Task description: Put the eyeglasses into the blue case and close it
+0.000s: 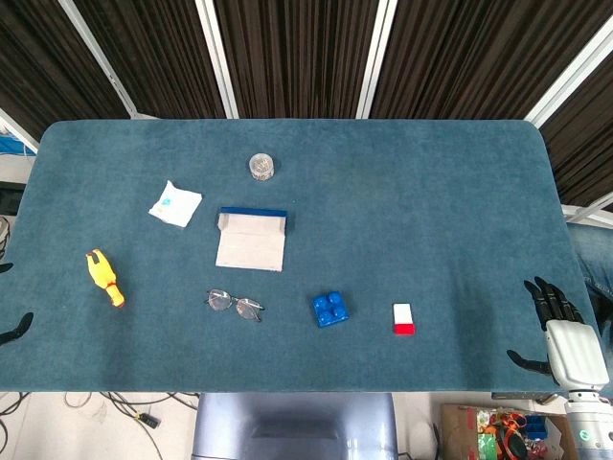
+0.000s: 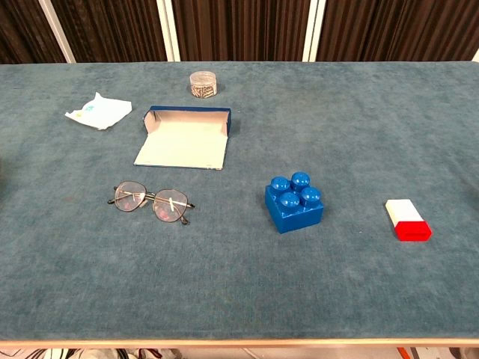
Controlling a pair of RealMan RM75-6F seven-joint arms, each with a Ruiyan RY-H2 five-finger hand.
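The eyeglasses [image 1: 235,305] [image 2: 153,200] are thin-rimmed with round lenses and lie folded on the teal table [image 1: 431,192], left of centre. Just behind them the blue case [image 1: 252,240] [image 2: 185,138] lies open, its pale flap spread flat toward me. My right hand [image 1: 565,335] hovers at the table's right front edge, fingers spread and holding nothing, far from the glasses. Of my left hand [image 1: 11,326] only dark fingertips show at the left edge of the head view, apart and holding nothing. Neither hand appears in the chest view.
A blue toy brick [image 1: 329,309] [image 2: 294,202] sits right of the glasses, with a red-and-white block [image 1: 403,318] [image 2: 408,220] further right. A yellow rubber toy [image 1: 105,278], a white packet [image 1: 175,203] [image 2: 99,111] and a small clear jar [image 1: 261,166] [image 2: 203,83] lie left and behind.
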